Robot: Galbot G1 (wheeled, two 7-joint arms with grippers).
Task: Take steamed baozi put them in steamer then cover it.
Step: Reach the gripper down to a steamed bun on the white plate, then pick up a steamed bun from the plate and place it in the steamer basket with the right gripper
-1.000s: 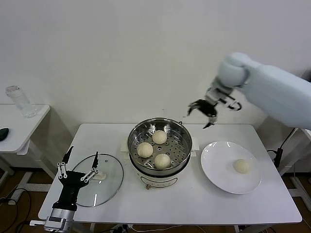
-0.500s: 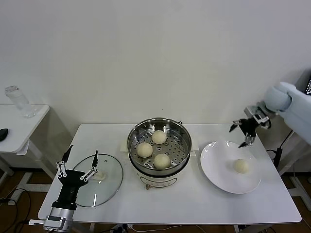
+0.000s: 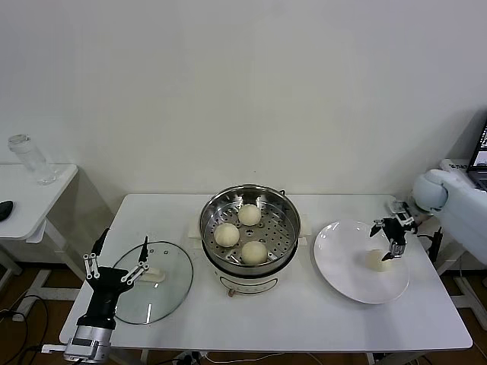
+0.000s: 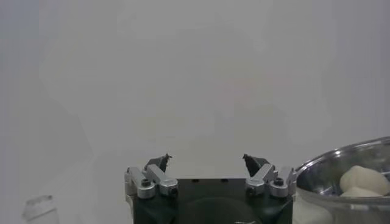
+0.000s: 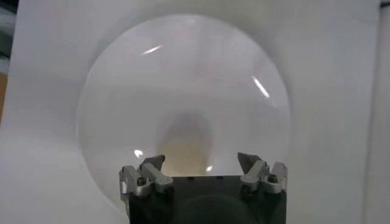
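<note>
White wall behind, white table (image 3: 304,319) in front, small side table at far left with a clear jar (image 3: 30,158). Steamer (image 3: 251,199) at table centre, lid off, three steamed baozi (image 3: 240,234) resting on its perforated tray. Fourth bun (image 3: 376,261) alone on the white plate (image 3: 338,262) to the right of the pot. Right gripper (image 3: 389,237) low over that plate, just above the last bun, fingers spread wide, nothing between them; in the right wrist view, bun showing between and just beyond the spread tips (image 5: 201,163), so lined up for a pick, judging by the pose. Cover (image 3: 171,285) flat on the table left of the steamer, handle up, set aside so the pot stays reachable. Left gripper (image 3: 116,255) parked over the near-left edge of the lid, fingers apart and empty, likely waiting for the covering step. Remaining by the look of it: last bun into the pot, then lid on.
</note>
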